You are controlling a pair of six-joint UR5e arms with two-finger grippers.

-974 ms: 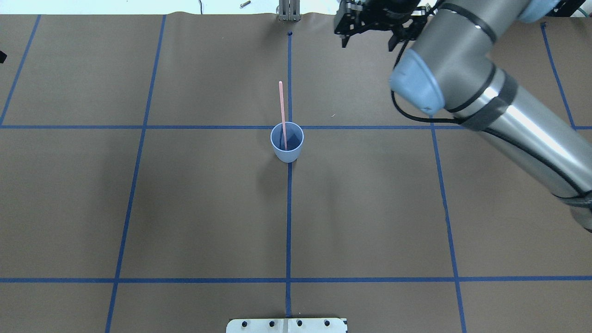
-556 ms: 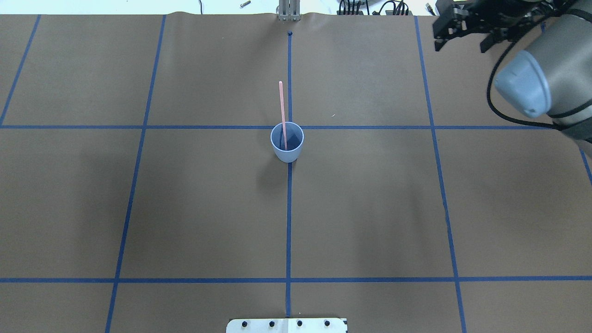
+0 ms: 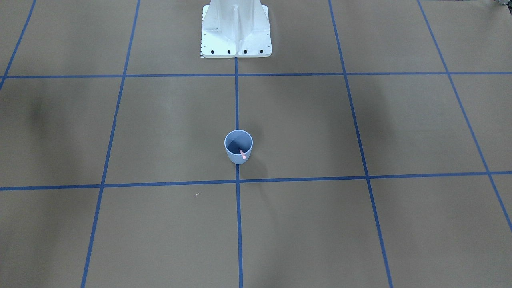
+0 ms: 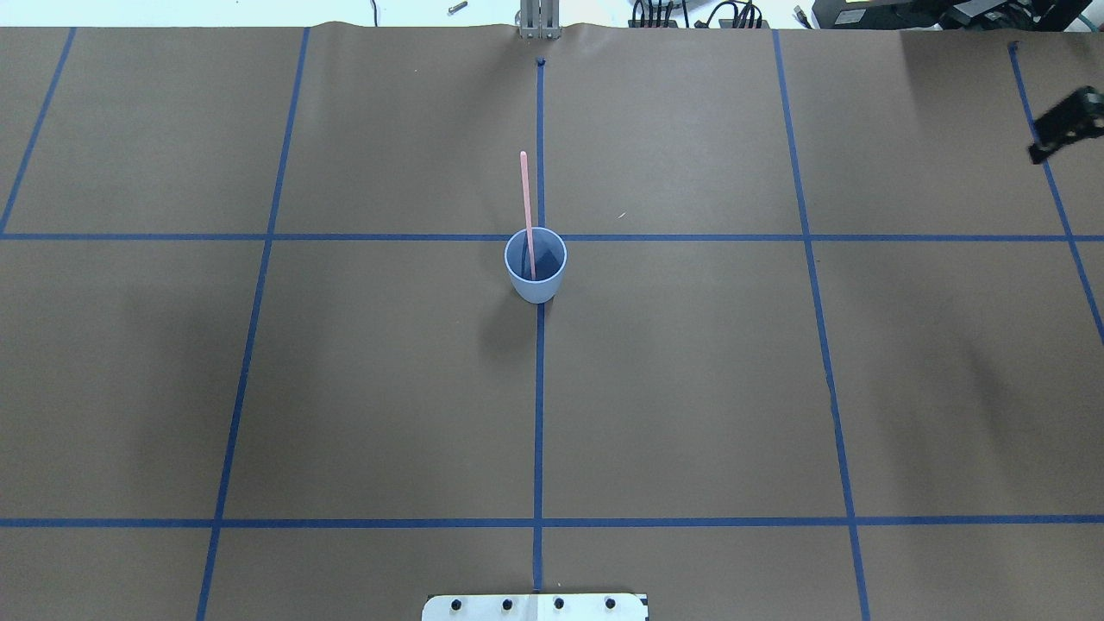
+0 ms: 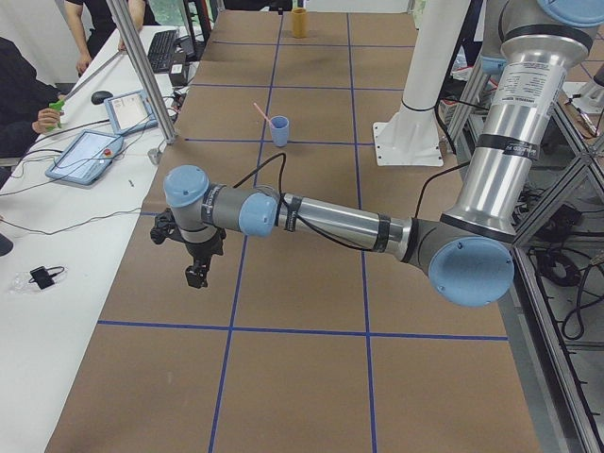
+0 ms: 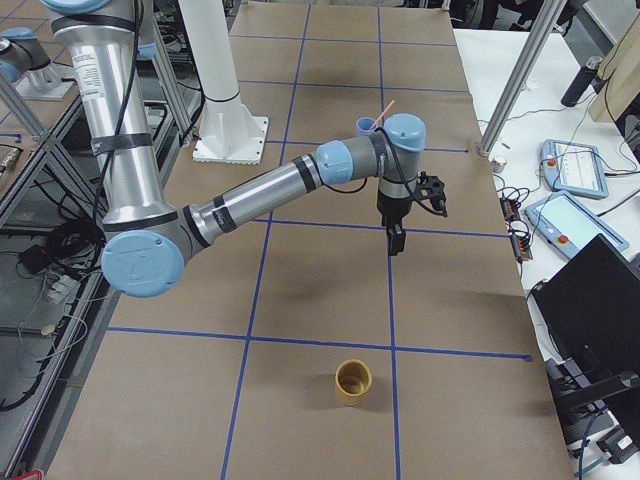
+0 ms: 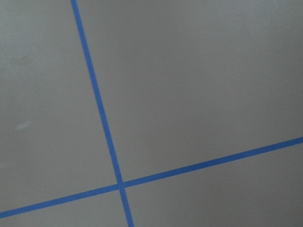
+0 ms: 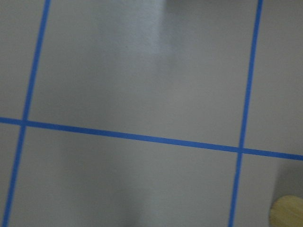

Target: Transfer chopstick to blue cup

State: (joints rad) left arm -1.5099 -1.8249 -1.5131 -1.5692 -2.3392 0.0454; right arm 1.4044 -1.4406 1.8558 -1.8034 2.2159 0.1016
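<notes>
The blue cup (image 4: 536,274) stands upright at the table's middle, on the centre tape line. One pale pink chopstick (image 4: 525,203) stands in it and leans toward the far side. Both also show in the front view, the cup (image 3: 233,154) and the chopstick (image 3: 242,155), and in the left side view as the cup (image 5: 279,132) and chopstick (image 5: 260,111). Of my right gripper (image 4: 1065,128) only a black piece shows at the overhead view's right edge, far from the cup; I cannot tell whether it is open or shut. My left gripper (image 5: 196,276) hangs over the table's left end, wide open.
A yellow-brown cup (image 6: 352,381) stands near the table's right end and shows in the right wrist view (image 8: 287,211). The robot's white base plate (image 4: 535,606) is at the near edge. Operators and tablets (image 5: 83,156) are at a side table.
My right arm has swung from the far middle of the table out to the right edge of the overhead view. The cup and the chopstick have not moved.
</notes>
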